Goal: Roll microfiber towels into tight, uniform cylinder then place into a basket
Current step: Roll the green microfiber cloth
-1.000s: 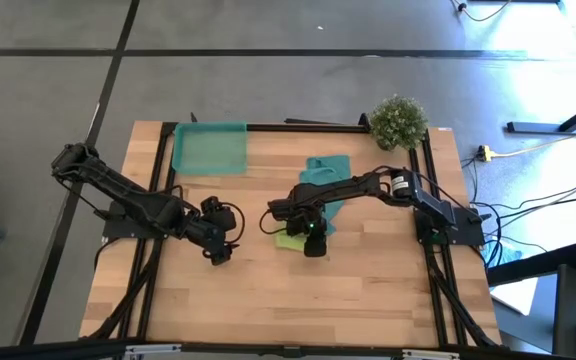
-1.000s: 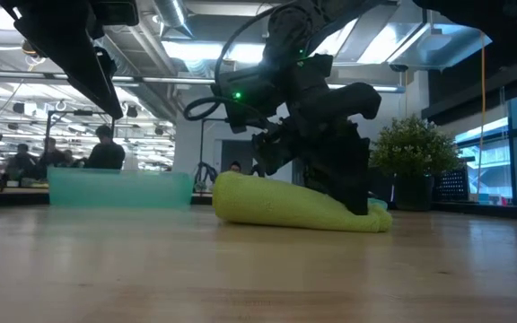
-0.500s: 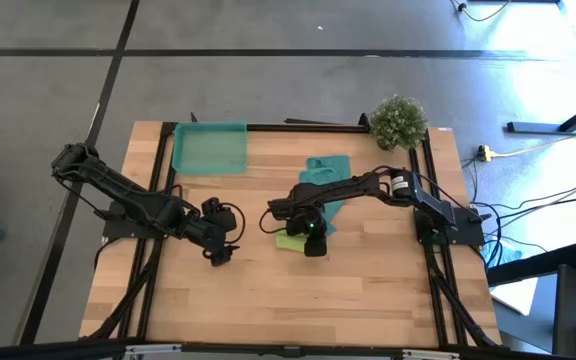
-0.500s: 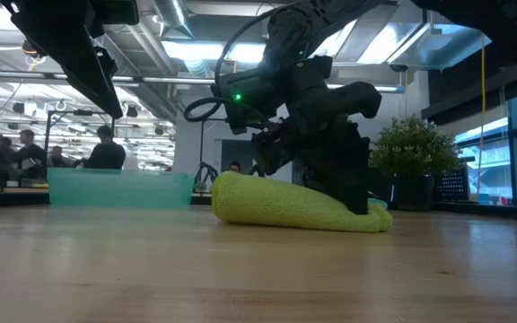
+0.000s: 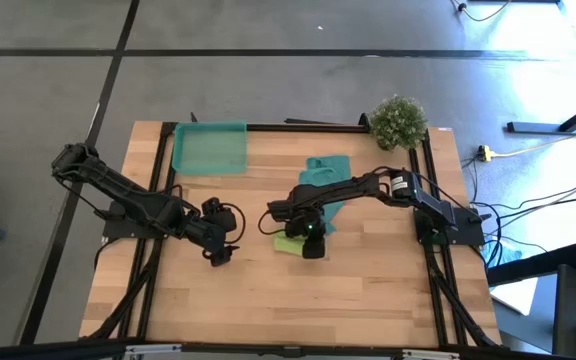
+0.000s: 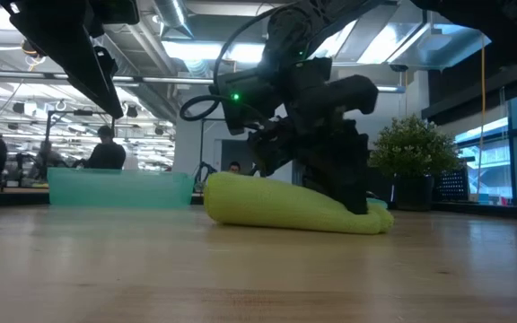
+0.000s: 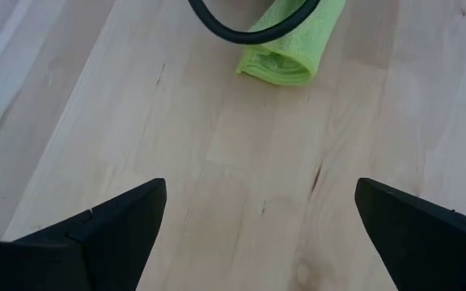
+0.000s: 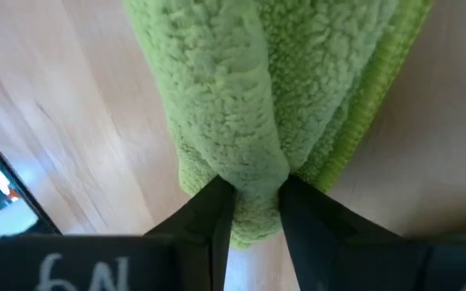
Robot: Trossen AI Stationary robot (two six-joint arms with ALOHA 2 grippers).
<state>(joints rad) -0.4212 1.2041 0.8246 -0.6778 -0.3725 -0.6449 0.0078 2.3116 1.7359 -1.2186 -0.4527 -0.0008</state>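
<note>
High view frames place the lime-green towel (image 5: 290,241) near the middle of the tabletop (image 5: 298,310), rolled into a short cylinder. This roll is taken as the landmark for all that follows. The right end effector (image 5: 311,243) is set down on the roll's end that lies toward the right arm's base, and its fingers (image 8: 217,212) are closed on a pinch of the green pile, as is seen in the right wrist view, where a narrow fold of cloth is squeezed between the two dark tips. In the low view the lime-green towel (image 6: 285,205) is seen lying on the wood, with the right end effector (image 6: 353,193) pressed down onto one end of it.

The teal towel (image 5: 328,170) is laid behind the roll, toward the far edge, partly covered by the right arm, and whether it touches the roll cannot be told. The basket (image 5: 209,147) is placed well apart from the roll, at the far corner on the left arm's side. A small potted plant (image 5: 399,121) is stood at the other far corner.

The left end effector (image 5: 220,252) is held beside the roll, apart from it, with its fingers (image 7: 103,234) spread wide and nothing between them; the roll's open end (image 7: 280,69) is seen ahead of it.
</note>
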